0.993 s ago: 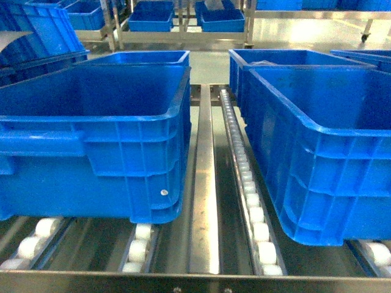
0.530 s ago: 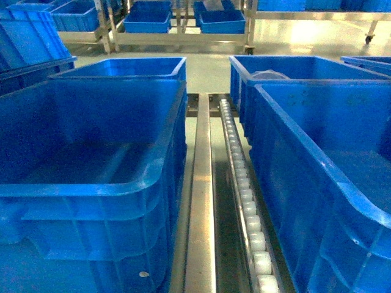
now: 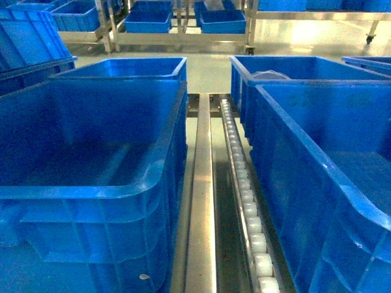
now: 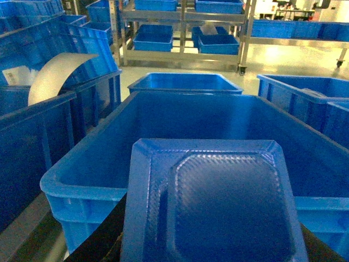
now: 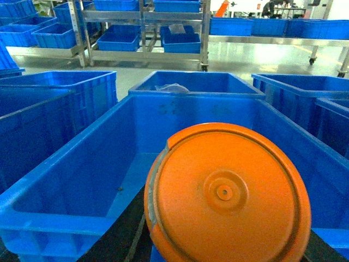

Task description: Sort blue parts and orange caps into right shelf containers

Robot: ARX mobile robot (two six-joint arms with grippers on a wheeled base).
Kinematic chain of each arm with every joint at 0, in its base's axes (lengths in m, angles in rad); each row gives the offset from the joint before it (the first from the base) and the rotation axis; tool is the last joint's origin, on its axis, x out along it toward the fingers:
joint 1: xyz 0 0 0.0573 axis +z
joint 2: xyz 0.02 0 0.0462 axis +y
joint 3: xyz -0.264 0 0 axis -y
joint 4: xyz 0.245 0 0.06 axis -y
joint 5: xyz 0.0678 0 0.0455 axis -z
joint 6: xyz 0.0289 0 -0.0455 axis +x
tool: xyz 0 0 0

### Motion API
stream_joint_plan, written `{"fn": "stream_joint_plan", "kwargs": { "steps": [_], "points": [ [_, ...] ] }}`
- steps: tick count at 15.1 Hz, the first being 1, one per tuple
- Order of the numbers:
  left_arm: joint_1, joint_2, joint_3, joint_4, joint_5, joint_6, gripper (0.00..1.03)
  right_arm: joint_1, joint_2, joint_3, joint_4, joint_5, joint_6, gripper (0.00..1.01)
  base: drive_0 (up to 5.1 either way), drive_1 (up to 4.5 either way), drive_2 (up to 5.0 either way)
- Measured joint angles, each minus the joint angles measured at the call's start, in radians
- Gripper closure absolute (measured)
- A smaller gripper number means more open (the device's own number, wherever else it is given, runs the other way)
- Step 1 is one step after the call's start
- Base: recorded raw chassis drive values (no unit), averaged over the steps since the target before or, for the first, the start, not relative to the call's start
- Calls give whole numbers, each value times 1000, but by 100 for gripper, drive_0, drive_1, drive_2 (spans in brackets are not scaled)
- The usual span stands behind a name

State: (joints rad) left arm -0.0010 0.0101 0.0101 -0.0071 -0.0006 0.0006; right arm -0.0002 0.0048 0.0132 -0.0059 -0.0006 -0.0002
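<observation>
A square blue part (image 4: 218, 207) with a recessed textured centre fills the lower left wrist view. My left gripper (image 4: 210, 257) is shut on it, with dark fingers (image 4: 101, 240) showing at its edge, and it hangs over the near rim of a large blue crate (image 4: 76, 188). A round orange cap (image 5: 226, 194) fills the lower right wrist view. My right gripper (image 5: 223, 256) is shut on it, above another blue crate (image 5: 54, 210). The head view looks into both crates, the left (image 3: 91, 192) and the right (image 3: 305, 146). No gripper shows there.
A steel rail (image 3: 201, 201) and a white roller track (image 3: 244, 183) run between the two crates. More crates stand behind (image 3: 122, 67) (image 3: 287, 64), one holding something white (image 3: 269, 74). Steel shelves with crates (image 3: 149, 21) line the back. A curved white sheet (image 4: 54, 73) sits at far left.
Between a second and half a second ago the head view moved in and rose to look down into the crates. It has held still since.
</observation>
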Motion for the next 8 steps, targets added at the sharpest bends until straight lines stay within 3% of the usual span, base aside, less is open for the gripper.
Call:
{"fn": "stream_joint_plan", "kwargs": {
  "steps": [8],
  "points": [
    [0, 0, 0, 0, 0, 0, 60, 0, 0, 0, 0, 0, 0, 57, 0, 0, 0]
  ]
}}
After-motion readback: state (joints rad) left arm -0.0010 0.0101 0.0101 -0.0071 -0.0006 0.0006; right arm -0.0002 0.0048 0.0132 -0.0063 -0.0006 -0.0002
